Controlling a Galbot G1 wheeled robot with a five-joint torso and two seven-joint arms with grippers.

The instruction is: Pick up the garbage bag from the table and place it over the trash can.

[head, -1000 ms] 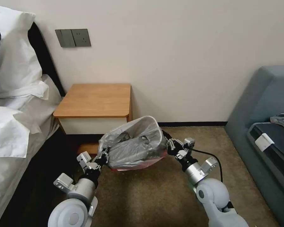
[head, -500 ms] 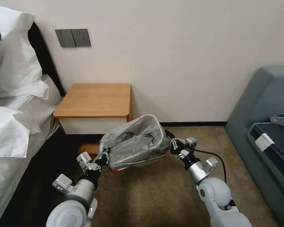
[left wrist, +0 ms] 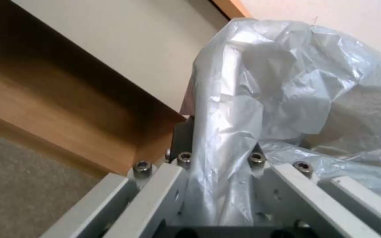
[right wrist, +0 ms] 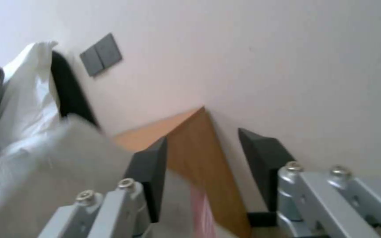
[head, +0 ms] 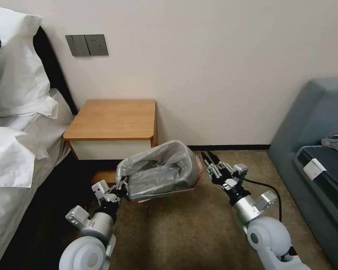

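The left tool (head: 121, 185) is clamped on the near-left edge of the bag (head: 159, 170), plastic bunched between its fingers (left wrist: 179, 137). The right tool (head: 207, 158) stands just beside the bag's right side, fingers (right wrist: 150, 172) apart and holding nothing. The bag is stretched over the bin, with a pinkish band showing low along the near side. The bin is held tilted above the carpet (head: 184, 232), in front of the worktop's (head: 112, 120) near-right corner.
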